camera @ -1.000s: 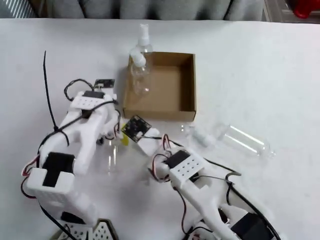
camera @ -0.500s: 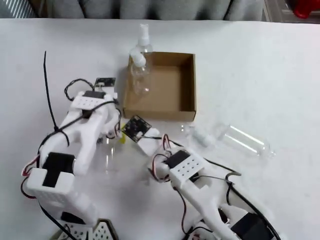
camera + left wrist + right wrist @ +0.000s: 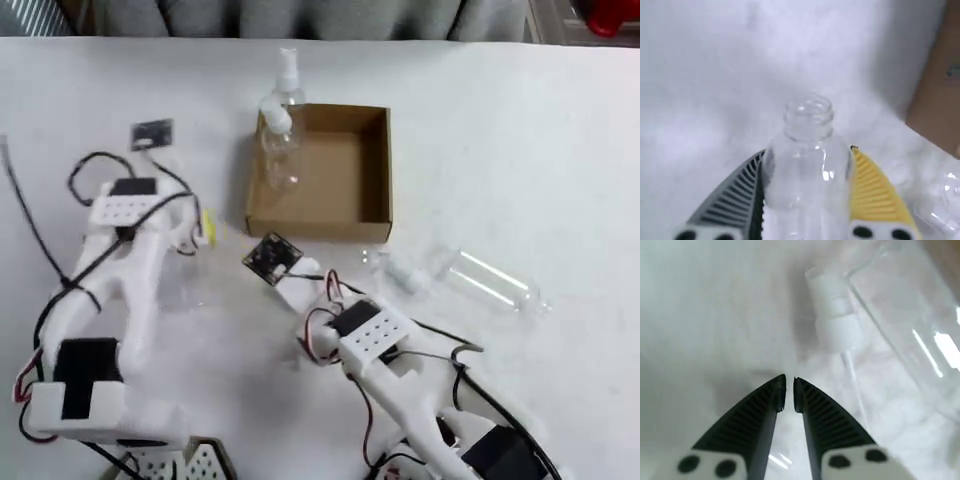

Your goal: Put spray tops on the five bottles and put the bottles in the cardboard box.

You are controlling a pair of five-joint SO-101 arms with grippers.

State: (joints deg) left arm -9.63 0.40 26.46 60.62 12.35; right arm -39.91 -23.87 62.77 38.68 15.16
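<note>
Now the left pincer is squeezing a clear plastic bottle with an open neck. Its grey finger and its yellow finger are pressing on the two sides of the bottle. The neck is poking out past the fingertips, and no top is sitting on it. Past the yellow finger, a little way off, a wall of the brown cardboard box is showing. The white table is lying under it all.

The right pincer is pointing down at the table. Its two dark fingers are sitting almost together, with just a thin crack between the tips and nothing in it. Just ahead of the tips, a white spray top with a thin tube is lying on the table. Right beside that, a second clear bottle is lying on its side.

Farther out, a bottle wearing a spray top is resting inside the box, along the wall nearest the left pincer. Another topped bottle is standing inside the box too, at the far left corner.
</note>
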